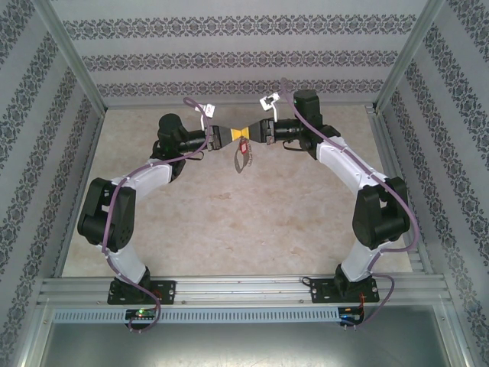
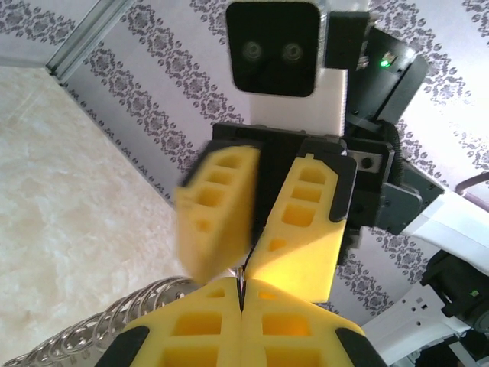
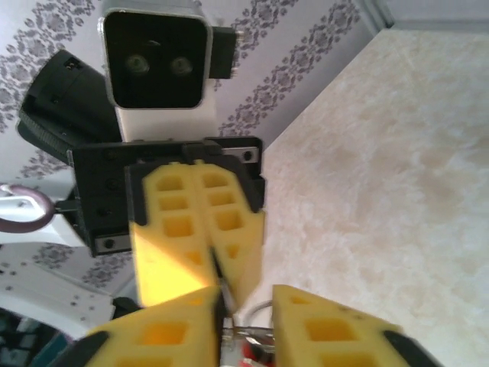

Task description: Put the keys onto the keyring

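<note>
My two grippers meet tip to tip above the back middle of the table. The left gripper [image 1: 234, 135] [image 2: 242, 284] is shut on a thin metal edge of the keyring. The keyring's row of silver rings [image 2: 114, 325] trails off to its lower left. The right gripper [image 1: 250, 134] [image 3: 247, 297] is open, its yellow pads apart. One of its fingers [image 2: 218, 214] looks blurred in the left wrist view. Below the meeting tips hang the keys [image 1: 244, 150]. Their red tag [image 3: 254, 353] and some grey metal sit in the gap between the right pads.
The beige table [image 1: 252, 222] spreads in front of the grippers. Patterned walls [image 1: 229, 57] close in the back and both sides. An aluminium rail [image 1: 244, 294] carries the arm bases at the near edge.
</note>
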Controlling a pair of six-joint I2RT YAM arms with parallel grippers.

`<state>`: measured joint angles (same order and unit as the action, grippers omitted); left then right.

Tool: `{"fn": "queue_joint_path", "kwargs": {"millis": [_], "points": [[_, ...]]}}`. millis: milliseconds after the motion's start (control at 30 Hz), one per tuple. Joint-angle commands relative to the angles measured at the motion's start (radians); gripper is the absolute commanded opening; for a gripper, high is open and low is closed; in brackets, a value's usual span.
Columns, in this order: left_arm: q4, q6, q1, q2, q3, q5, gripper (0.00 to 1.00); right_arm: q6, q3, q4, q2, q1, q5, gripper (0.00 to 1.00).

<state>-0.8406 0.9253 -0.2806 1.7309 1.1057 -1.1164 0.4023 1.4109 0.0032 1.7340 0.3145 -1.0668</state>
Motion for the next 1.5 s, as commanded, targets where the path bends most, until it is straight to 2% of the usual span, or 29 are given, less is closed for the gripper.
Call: {"fn": "queue_joint_path", "kwargs": {"millis": [0,200,267,533,667,867,933,1033,1167,1467], "points": [[-0.113,0.009,-0.01,-0.014,-0.004,0.002,0.0,0.073,-0.063,0.119,-0.063,-0.041,0.049,0.33],[-0.127,-0.002,-0.01,-0.04,-0.003,0.042,0.0,0.172,-0.234,0.285,-0.161,-0.062,0.163,0.35],[-0.135,0.002,-0.01,-0.045,-0.001,0.056,0.0,0.187,-0.279,0.328,-0.181,-0.045,0.201,0.39],[-0.151,0.02,-0.01,-0.042,0.008,0.067,0.0,0.209,-0.31,0.412,-0.16,0.029,0.256,0.45],[-0.154,0.02,-0.01,-0.044,0.005,0.076,0.0,0.232,-0.287,0.44,-0.116,0.059,0.233,0.41],[-0.152,0.014,-0.009,-0.047,0.004,0.089,0.0,0.226,-0.285,0.443,-0.077,0.105,0.202,0.25],[-0.154,0.014,-0.01,-0.048,0.002,0.093,0.0,0.225,-0.291,0.443,-0.068,0.116,0.205,0.24],[-0.154,0.012,-0.009,-0.047,0.002,0.096,0.0,0.225,-0.302,0.449,-0.071,0.115,0.209,0.25],[-0.15,0.01,-0.01,-0.049,0.002,0.093,0.0,0.215,-0.337,0.45,-0.114,0.093,0.234,0.32],[-0.153,0.014,-0.009,-0.055,0.0,0.091,0.0,0.164,-0.431,0.439,-0.225,0.061,0.367,0.44]]}}
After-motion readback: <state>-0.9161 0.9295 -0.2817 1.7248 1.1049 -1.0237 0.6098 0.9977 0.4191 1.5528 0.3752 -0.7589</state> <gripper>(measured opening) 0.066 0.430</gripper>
